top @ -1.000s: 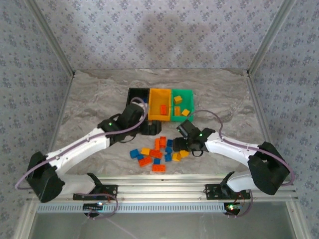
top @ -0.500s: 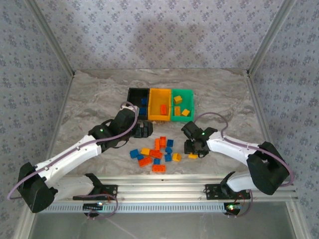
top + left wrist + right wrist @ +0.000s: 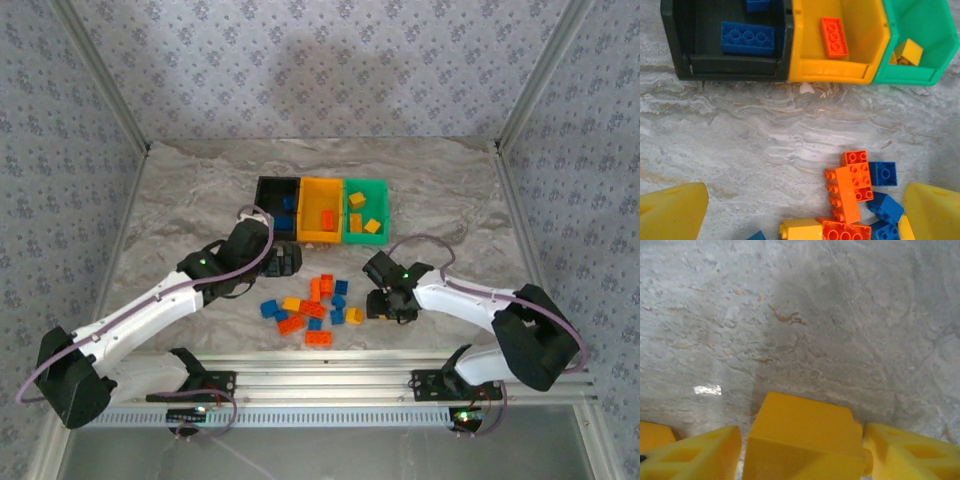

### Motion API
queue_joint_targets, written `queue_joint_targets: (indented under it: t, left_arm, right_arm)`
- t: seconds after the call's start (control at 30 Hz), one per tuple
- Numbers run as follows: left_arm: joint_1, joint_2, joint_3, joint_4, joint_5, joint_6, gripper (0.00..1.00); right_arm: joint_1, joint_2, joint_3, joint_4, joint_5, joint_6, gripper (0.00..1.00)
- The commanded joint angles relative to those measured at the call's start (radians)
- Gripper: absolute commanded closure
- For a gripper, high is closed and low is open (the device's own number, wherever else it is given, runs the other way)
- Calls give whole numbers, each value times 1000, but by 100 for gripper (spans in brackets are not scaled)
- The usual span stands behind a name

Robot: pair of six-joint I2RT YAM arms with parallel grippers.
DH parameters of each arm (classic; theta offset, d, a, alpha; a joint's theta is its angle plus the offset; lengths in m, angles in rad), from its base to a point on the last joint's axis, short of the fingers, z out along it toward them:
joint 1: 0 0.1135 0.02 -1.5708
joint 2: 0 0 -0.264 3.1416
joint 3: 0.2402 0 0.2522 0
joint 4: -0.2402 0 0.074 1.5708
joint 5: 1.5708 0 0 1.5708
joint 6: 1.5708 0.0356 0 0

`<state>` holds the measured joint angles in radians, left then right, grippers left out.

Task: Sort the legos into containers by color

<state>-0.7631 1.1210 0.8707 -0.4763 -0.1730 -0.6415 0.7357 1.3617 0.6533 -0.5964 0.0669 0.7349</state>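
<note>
Rightward the right gripper (image 3: 387,304) has slid over the last second, off the edge of the pile (image 3: 315,305) and onto bare table (image 3: 180,200); the left gripper (image 3: 284,260) has drawn back a little from the bins; the bins and the pile lie as they did, but for a yellow brick moved rightward from the pile's right edge.

Right wrist view: a yellow brick (image 3: 805,435) sits between the fingers (image 3: 695,455), grey table beyond it; whether it is lifted I cannot tell.

Left wrist view: the fingers (image 3: 675,212) stand wide apart with nothing between them, above the far side of the pile; orange bricks (image 3: 852,182) and blue bricks (image 3: 883,173) lie there, touching one another.

Beyond a strip of bare table the three bins stand joined in a row; the black bin (image 3: 730,65) on the left holds blue pieces; the yellow bin (image 3: 835,70) in the middle holds one orange piece; the green bin (image 3: 905,75) on the right holds yellow pieces.
</note>
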Motion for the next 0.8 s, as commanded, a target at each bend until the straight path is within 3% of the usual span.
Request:
queue_joint_targets:
  t: [0.0, 0.2, 0.37, 0.57, 0.77]
  left_arm:
    - [14, -19, -14, -18, -16, -14, 0]
    - [25, -34, -30, -21, -19, -16, 0]
    - [30, -52, -49, -17, -20, -14, 0]
    - [31, -72, -73, -36, -32, -24, 0]
    - [32, -125, -111, -53, -36, -52, 0]
  right_arm:
    - [6, 1, -2, -9, -19, 29, 44]
    - [-15, -50, 84, -50, -14, -9, 62]
    - [-102, -40, 276, -67, -1, -98, 65]
    - [-222, 143, 500, 36, -12, -164, 65]
    - [-287, 366, 707, 78, 56, -192, 64]
